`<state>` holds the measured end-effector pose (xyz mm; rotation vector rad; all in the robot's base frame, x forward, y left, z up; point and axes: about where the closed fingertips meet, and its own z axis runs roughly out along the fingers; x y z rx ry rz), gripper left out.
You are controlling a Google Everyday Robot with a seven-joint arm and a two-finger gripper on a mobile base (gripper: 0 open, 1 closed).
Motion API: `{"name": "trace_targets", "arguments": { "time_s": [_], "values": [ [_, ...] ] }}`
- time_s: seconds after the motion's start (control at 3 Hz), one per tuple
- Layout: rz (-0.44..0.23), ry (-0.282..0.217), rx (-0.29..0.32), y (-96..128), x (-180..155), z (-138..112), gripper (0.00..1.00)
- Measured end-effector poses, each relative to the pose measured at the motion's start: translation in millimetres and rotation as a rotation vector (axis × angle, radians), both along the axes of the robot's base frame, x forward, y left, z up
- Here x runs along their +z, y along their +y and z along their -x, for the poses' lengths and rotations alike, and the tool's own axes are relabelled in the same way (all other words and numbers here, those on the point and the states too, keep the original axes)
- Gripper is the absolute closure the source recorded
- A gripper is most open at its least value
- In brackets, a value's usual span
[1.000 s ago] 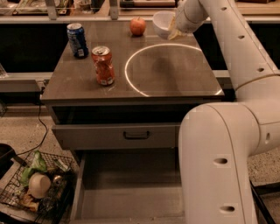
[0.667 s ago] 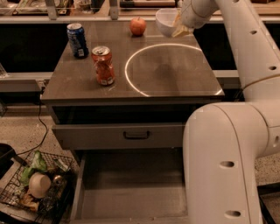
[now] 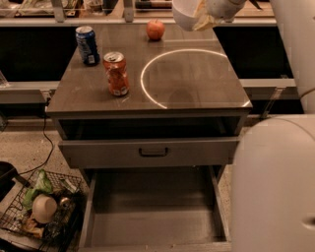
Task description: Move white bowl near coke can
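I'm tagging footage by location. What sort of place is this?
Probably an office break area or lab: a drawer cabinet bearing a coke can and apple, a cluttered wire basket on the floor. The gripper holds the white bowl above it.

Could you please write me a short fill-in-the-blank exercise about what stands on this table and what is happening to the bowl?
1. The white bowl is held in the air over the far right of the table by the ____.
2. The coke can stands ____ on the tabletop.
3. The soda can behind the coke can is ____ in colour.
4. The round red fruit at the far edge is an ____.

Missing words: gripper; upright; blue; apple.
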<state>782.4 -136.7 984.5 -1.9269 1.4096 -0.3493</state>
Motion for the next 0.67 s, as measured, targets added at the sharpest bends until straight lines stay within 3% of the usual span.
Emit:
{"name": "trace_targets", "arguments": {
  "time_s": [0.33, 0.67],
  "values": [
    [-0.065, -0.032, 0.056, 31.6, 19.5, 42.8, 1.0],
    [-0.095, -0.014, 0.082, 50.6, 9.4, 72.5, 1.0]
  ]
}}
